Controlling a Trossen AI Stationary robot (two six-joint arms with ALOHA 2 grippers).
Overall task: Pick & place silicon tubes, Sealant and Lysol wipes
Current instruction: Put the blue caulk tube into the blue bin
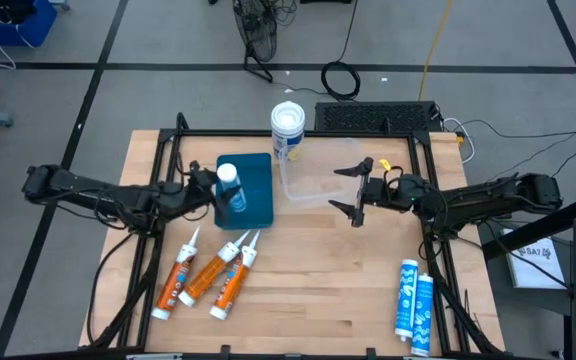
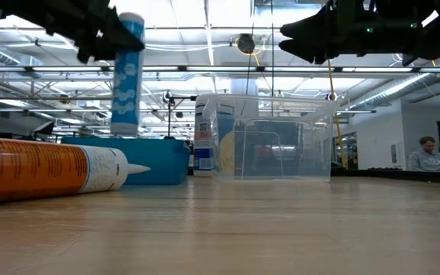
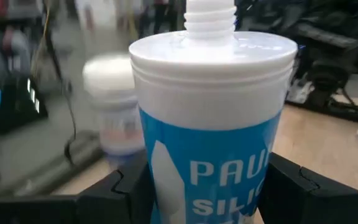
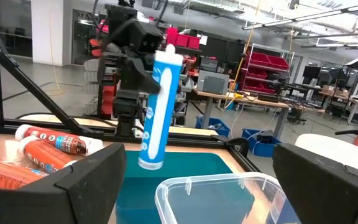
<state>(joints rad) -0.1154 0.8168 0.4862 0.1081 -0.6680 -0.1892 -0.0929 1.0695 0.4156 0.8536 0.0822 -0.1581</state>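
Note:
My left gripper (image 1: 216, 188) is shut on a blue-and-white silicone tube (image 1: 232, 192), held upright over the blue tray (image 1: 258, 205). My right gripper (image 1: 352, 191) is open and empty above the clear plastic tub (image 1: 308, 185). The Lysol wipes canister (image 1: 288, 128) stands on its base behind the tub. Three orange sealant tubes (image 1: 208, 275) lie on their sides at the near left. Two more blue tubes (image 1: 414, 300) lie at the near right. My left gripper pinches the tube's upper body (image 3: 166, 180), just below its white shoulder, between its two fingers (image 3: 120, 186). The fingers come level from the table's left and lie across the tube. The tube stands almost upright, threaded neck (image 3: 210, 15) up, with its lower end (image 4: 149, 163) low over the tray; I cannot tell if it touches.
A black frame (image 1: 168, 150) borders the wooden table on the left and right. One orange tube (image 2: 44, 168) lies close in front of the low camera. There is bare wood between the orange tubes and the blue tubes. A person (image 2: 426, 153) sits far off in the room.

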